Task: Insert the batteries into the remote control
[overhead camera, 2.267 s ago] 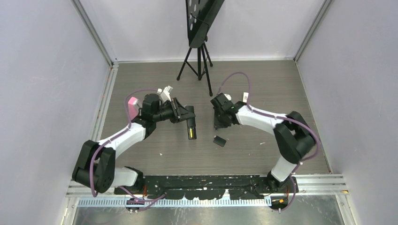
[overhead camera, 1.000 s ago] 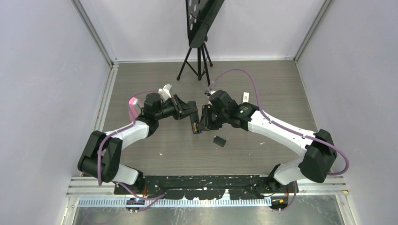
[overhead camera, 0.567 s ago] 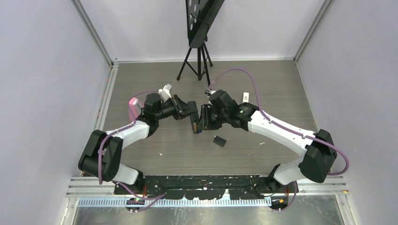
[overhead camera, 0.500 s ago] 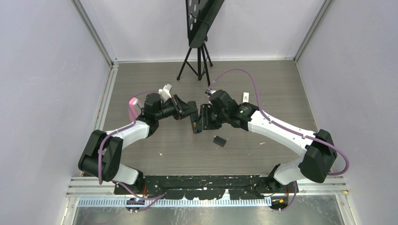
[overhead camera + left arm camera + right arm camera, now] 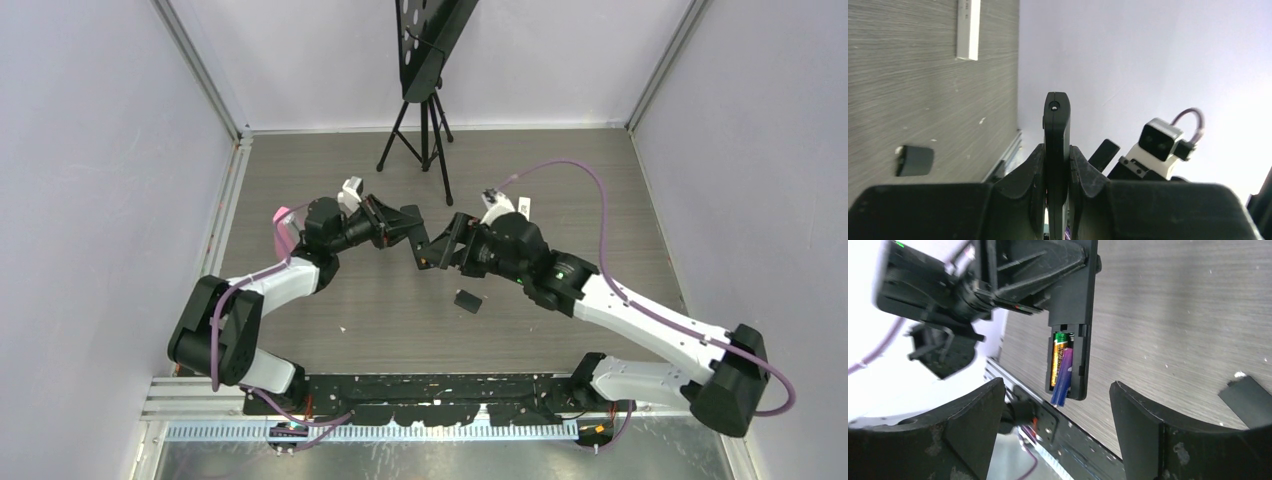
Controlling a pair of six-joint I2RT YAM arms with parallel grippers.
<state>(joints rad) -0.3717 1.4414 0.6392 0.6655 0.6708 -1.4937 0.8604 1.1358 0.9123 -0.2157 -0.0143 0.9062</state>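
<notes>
My left jaws clamp the remote (image 5: pixel 1056 130); right jaws wide open, empty, just beside it; yellow battery (image 5: pixel 1058 357) seated in its bay; purple battery (image 5: pixel 1064 375) tilted, one end sticking out.

Left arm (image 5: pixel 270 288), right arm (image 5: pixel 640 315): white links, black joints | purple cables (image 5: pixel 603 215) trail both | right gripper (image 5: pixel 1054 390): matte black, scuffed fingers
</notes>
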